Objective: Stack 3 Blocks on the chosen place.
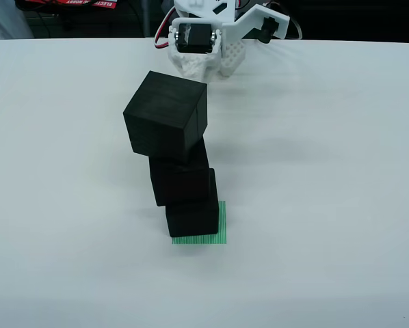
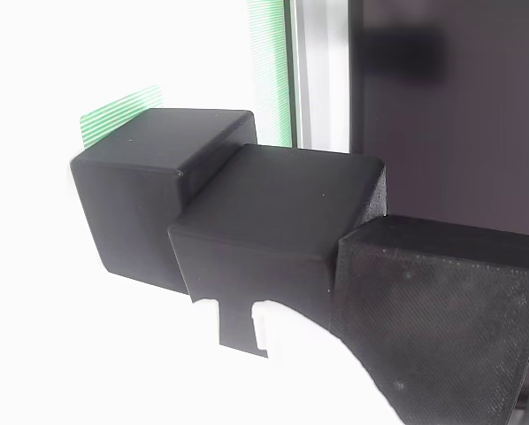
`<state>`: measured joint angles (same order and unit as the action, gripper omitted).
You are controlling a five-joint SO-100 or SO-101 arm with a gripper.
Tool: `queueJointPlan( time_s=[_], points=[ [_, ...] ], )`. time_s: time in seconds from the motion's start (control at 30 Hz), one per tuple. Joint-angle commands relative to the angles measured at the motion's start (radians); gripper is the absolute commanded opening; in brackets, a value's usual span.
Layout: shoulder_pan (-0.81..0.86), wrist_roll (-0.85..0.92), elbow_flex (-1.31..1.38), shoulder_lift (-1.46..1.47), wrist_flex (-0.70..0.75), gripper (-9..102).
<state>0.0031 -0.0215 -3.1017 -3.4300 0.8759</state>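
View from the front, looking across the white table point(image 1: 341, 205). Three black cubes stand as one column on the green striped square point(image 1: 221, 229), which lies near the middle of the table, toward the near edge. The bottom cube point(image 1: 192, 217) covers most of the square, leaving a strip of stripes showing along its right and near sides, so it sits slightly left of the patch's centre. The middle cube point(image 1: 181, 180) rests on it, shifted a little left. The top cube point(image 1: 166, 116) rests on the middle one, shifted further left and turned so that one corner faces the viewer. Each cube overhangs the one below on the same side, which gives the column its leftward lean; this looks like small placing errors adding up, and the stack is judged complete but not square. At the far edge the white arm is folded back with its gripper point(image 1: 211, 65) close to the column and raised just behind the top cube. Nothing is between the fingers that can be seen; whether they are spread or closed cannot be told from here.

View close beside the stack, from a tilted camera. The same three cubes run diagonally: bottom cube point(image 2: 154, 199) at left against the green stripes point(image 2: 114, 119), middle cube point(image 2: 273, 239) in the centre, top cube point(image 2: 437, 328) at lower right, rotated. The stepped offsets show plainly; contact faces overlap only partly, so a knock could topple the upper cube.
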Motion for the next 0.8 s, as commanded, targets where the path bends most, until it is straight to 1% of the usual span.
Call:
queueJointPlan(
  time_s=[0.0, 0.77],
  points=[
    [-0.006, 0.005, -0.031, -0.006, -0.011, 0],
    [-0.014, 0.008, -0.037, -0.006, -0.029, 0]
  ],
)
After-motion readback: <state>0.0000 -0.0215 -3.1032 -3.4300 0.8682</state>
